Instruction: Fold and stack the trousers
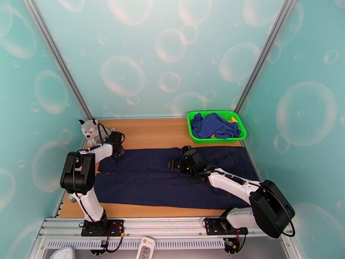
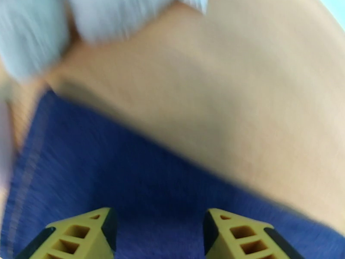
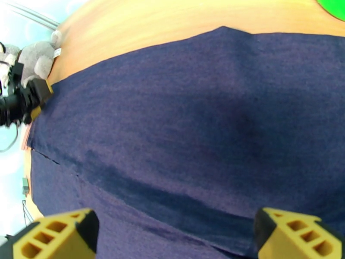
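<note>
From above, the trousers [image 1: 172, 178] are lying flat across the desk [image 1: 146, 130], their long axis running left to right. They are dark navy denim, matte and evenly woven. The left end effector [image 1: 115, 151] is sitting at their far left corner, just near of a grey plush toy [image 1: 89, 129]. The right end effector [image 1: 174, 164] is hanging over the middle of the cloth, pointing left. A green mesh basket [image 1: 190, 126] holding a brighter blue garment [image 1: 213, 125] is standing at the far right, just beyond the trousers' far edge. Each arm is working nearer its own half. A fold along the length would likely be asking the left arm to carry its end rightward.

The left wrist view is blurring. Its 2 yellow fingertips are standing partly apart with denim showing between and ahead of them. As far as the blur allows, they are pinching nothing. The cloth's far edge is running diagonally just ahead, with bare wood beyond it.

In the right wrist view the fingers are spreading wide and gripping nothing, with denim stretching below and ahead. A darker stepped line is crossing the cloth, seemingly where 1 layer is overlapping another.
</note>
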Available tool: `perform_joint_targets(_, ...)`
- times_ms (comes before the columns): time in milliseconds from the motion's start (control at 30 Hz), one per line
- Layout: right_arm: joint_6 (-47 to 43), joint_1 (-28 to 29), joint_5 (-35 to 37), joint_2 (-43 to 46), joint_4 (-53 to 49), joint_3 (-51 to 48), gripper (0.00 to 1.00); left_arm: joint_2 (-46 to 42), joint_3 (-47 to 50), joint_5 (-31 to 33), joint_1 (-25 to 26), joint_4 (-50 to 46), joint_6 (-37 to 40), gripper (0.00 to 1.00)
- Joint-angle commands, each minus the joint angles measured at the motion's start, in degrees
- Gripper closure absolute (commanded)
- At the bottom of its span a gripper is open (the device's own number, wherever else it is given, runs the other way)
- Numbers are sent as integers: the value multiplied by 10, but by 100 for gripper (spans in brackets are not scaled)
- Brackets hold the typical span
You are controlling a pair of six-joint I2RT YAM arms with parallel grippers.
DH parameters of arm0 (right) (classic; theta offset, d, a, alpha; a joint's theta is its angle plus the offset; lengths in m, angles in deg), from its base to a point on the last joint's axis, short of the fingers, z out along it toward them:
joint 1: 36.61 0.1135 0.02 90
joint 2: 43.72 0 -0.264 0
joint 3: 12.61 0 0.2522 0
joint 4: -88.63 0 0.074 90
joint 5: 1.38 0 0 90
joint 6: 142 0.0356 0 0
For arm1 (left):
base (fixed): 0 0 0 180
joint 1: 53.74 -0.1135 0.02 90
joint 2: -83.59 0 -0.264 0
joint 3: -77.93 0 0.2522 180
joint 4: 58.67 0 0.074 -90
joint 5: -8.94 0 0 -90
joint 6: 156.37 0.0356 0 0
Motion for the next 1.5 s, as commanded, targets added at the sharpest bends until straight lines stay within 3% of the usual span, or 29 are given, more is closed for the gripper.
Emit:
perform_joint_targets(0,-5,3,5,-1,6,9,1,-29,30,-75,25,34,-21,41)
perform_joint_targets(233,5,2,-5,-6,19,5,1,-78,70,-122,70,43,-52,40)
perform_joint_targets(300,5,2,-5,-7,19,7,1,-95,61,-94,75,29,-52,40)
perform_joint_targets(467,4,2,-2,-7,16,5,1,-113,10,45,70,0,-39,40)
perform_joint_targets(567,7,2,-1,-6,17,3,1,-73,-41,92,51,-28,-36,42)
perform_joint_targets(767,6,2,3,-1,10,-1,1,46,-139,105,10,-73,-27,48)
perform_joint_targets(1067,-1,0,8,-4,3,0,1,102,-159,160,-16,-75,-41,47)
perform_joint_targets(1267,2,-1,-5,-21,18,2,1,120,-150,151,-32,-72,-39,46)
perform_joint_targets(1467,3,0,-6,-20,20,1,1,106,-116,110,-35,-55,-53,52)
